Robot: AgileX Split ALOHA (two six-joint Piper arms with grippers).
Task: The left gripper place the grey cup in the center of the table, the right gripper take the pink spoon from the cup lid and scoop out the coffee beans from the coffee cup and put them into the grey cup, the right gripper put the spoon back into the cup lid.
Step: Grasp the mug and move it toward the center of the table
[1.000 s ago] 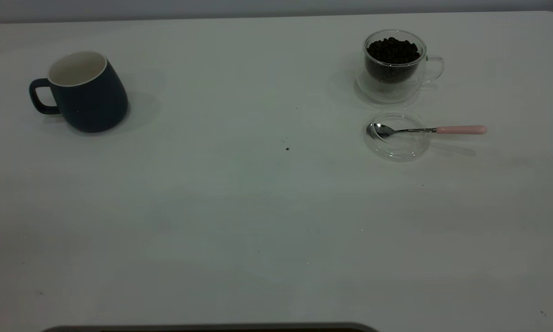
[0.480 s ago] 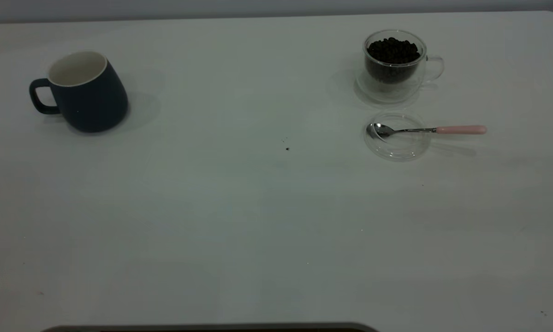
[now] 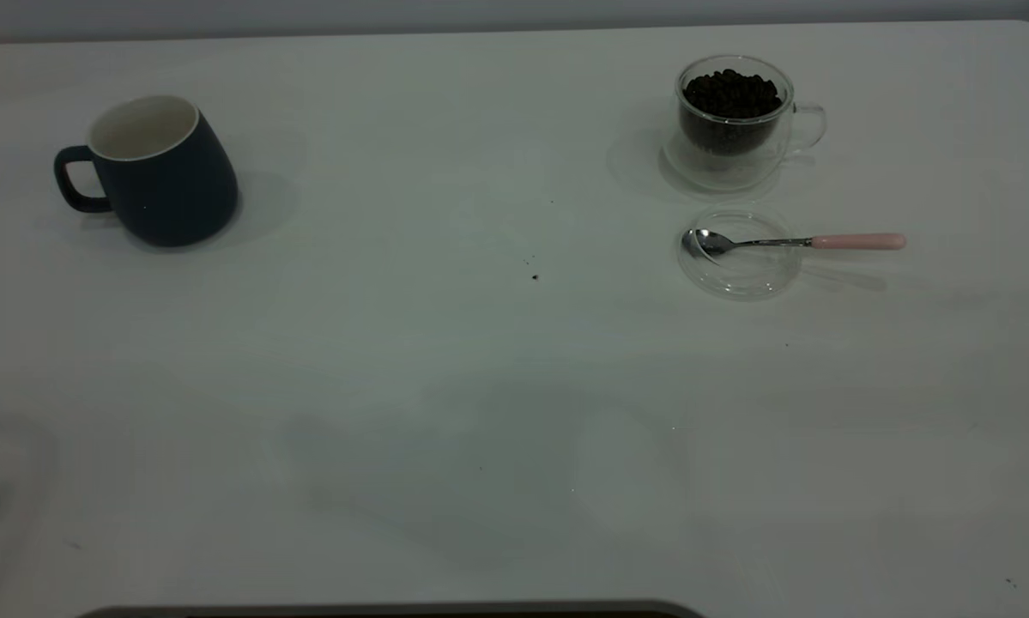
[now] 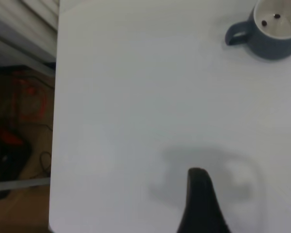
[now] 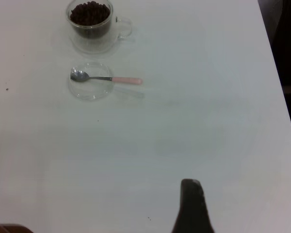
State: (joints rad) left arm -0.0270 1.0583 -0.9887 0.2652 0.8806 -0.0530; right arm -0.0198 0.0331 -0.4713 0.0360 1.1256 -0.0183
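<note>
The dark blue-grey ceramic mug (image 3: 160, 172) stands upright at the table's (image 3: 445, 412) far left, handle pointing left, well apart from the left gripper (image 4: 200, 201). That black gripper hovers over the near-left tabletop, so it is the nearer arm; whether its fingers are parted, I cannot tell.

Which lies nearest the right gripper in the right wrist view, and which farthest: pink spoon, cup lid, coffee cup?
From the right gripper:
1. Pink spoon, its handle overhanging the lid toward the gripper.
2. Cup lid, under the spoon's bowl.
3. Coffee cup, beyond the lid, holding beans.

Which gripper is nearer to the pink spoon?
The right one. The right gripper has the pink spoon ahead of it over open table. The left gripper sees only the grey cup.
</note>
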